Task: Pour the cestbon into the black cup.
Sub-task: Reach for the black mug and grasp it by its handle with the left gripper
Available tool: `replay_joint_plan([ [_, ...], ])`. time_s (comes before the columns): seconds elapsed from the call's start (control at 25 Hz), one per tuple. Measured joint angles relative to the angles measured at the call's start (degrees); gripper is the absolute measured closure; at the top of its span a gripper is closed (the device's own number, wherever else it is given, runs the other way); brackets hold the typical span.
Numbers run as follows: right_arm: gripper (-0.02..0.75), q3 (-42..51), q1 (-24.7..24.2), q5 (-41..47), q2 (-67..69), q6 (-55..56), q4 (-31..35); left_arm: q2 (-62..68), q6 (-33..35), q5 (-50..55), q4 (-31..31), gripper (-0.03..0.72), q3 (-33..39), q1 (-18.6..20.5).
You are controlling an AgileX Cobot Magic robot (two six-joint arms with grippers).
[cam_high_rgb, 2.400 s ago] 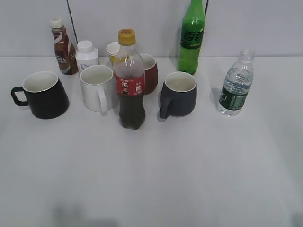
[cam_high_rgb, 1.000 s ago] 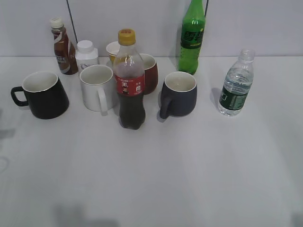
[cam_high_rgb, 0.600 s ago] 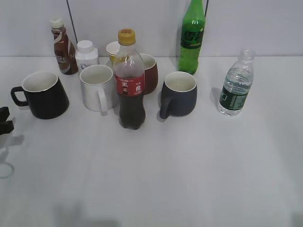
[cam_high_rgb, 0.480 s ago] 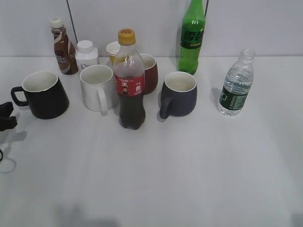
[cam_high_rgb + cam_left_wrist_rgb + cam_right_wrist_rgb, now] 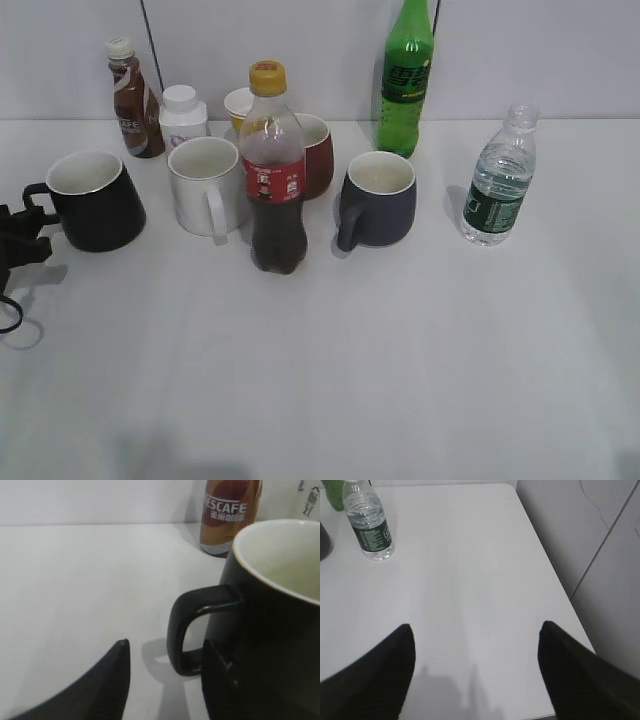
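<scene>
Left claw (image 5: 22,235) open, empty, beside black cup (image 5: 95,200) handle; cola bottle (image 5: 273,170), mugs between cup and cestbon (image 5: 499,180).

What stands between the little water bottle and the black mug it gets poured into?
Quite a lot. The cestbon stands far right, the black cup far left. Between them stand the grey-blue mug, the cola bottle and the white mug.

Left end effector (image 5: 165,680) low with fingers spread; right end effector (image 5: 475,670) held high, fingers wide apart.
</scene>
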Motion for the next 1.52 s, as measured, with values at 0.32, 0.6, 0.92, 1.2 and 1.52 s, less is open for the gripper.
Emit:
replay_joint_plan([
  [0.32,0.15,0.0,0.0,0.0,0.0,0.0,0.0,1.2,0.0,0.0,1.1,0.332,-3.0,-0.1],
  [0.6,0.15,0.0,0.0,0.0,0.0,0.0,0.0,3.3,0.0,-0.1,1.2,0.34,-5.1,-0.2],
  [0.92,0.15,0.0,0.0,0.0,0.0,0.0,0.0,4.9,0.0,-0.6,2.3,0.406,-6.5,-0.2],
  [1.2,0.15,0.0,0.0,0.0,0.0,0.0,0.0,5.9,0.0,-0.5,2.5,0.466,-8.6,-0.2],
  [1.52,0.15,0.0,0.0,0.0,0.0,0.0,0.0,5.8,0.0,-0.4,4.1,0.497,-9.3,-0.2],
])
